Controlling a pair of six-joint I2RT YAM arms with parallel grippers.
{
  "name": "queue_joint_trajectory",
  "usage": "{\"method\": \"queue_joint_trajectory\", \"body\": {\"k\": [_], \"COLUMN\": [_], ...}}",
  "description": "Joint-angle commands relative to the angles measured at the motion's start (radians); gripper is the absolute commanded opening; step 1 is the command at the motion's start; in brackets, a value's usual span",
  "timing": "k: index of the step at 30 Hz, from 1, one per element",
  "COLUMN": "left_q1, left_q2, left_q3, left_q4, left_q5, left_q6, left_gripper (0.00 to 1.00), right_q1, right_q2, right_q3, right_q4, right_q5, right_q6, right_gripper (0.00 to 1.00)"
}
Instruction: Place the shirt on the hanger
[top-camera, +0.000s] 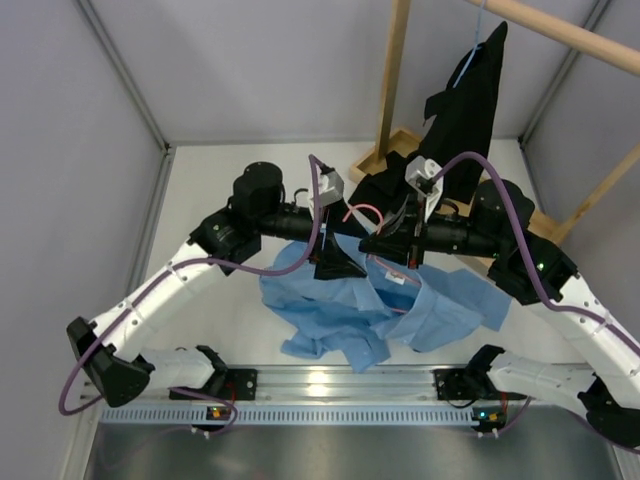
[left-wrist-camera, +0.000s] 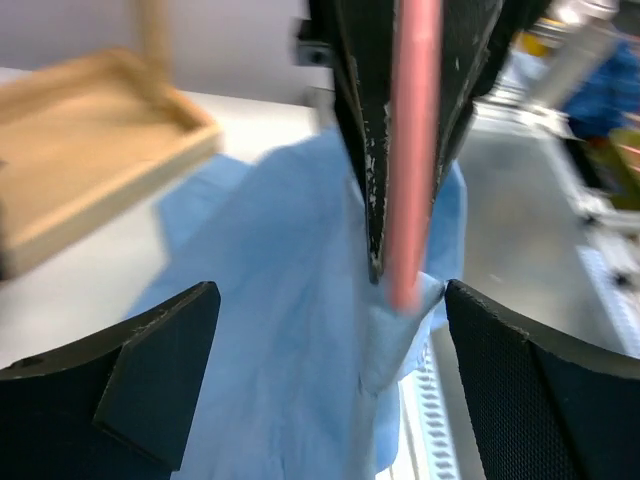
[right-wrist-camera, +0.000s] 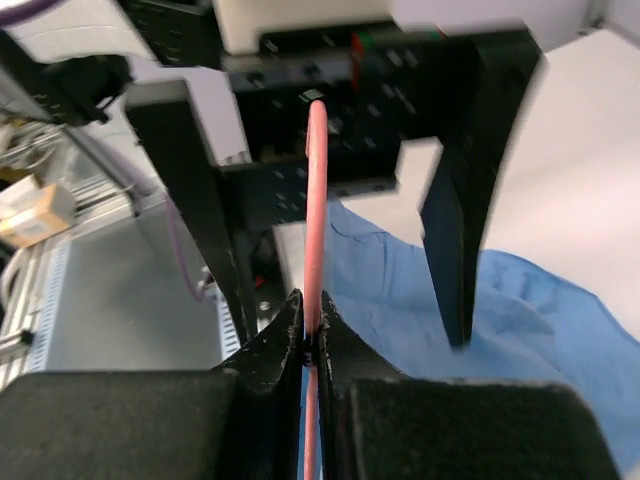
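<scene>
Wire of the pink hanger (right-wrist-camera: 316, 200) is pinched between the tightly closed fingers of the right end effector (right-wrist-camera: 310, 325), above the shirt (top-camera: 340, 310), which hangs on the hanger between the two arms. The left end effector (left-wrist-camera: 330, 300) is spread wide apart with nothing gripped, its fingers (left-wrist-camera: 150, 370) set on either side of that wire and of the right end effector's tip.
</scene>
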Motion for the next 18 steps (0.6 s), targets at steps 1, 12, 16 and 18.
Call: {"method": "queue_joint_trajectory", "body": {"k": [1,12,16,18], "left_q1": [-0.002,-0.002,-0.002,-0.002], "left_q2": [-0.118,-0.465,-0.511,-0.523], "left_q3": [0.082,-0.208,-0.300,-0.353], "left_q4": [-0.050,0.028,0.030,0.046], "left_q5": [-0.372,-0.980,-1.077,-1.051], "left_q6": [0.080,0.022,-0.035,-0.052], "left_gripper": [0.98,0.92,0.81,0.81], "right_q1": [-0.013,-0.018,-0.018,-0.018], "right_q2": [-0.062,-0.093,-0.066,-0.053], "right_q3": [0.013,0.238,0.337,0.393], "right_q4": [0.013,-0.197,-0.269,-0.298], "right_q5": [0.182,0.555,0.587,0.608], "right_q6": [-0.048,-0.128,-0.146,-0.159], "right_gripper": [0.00,0.00,0.00,0.00]}}
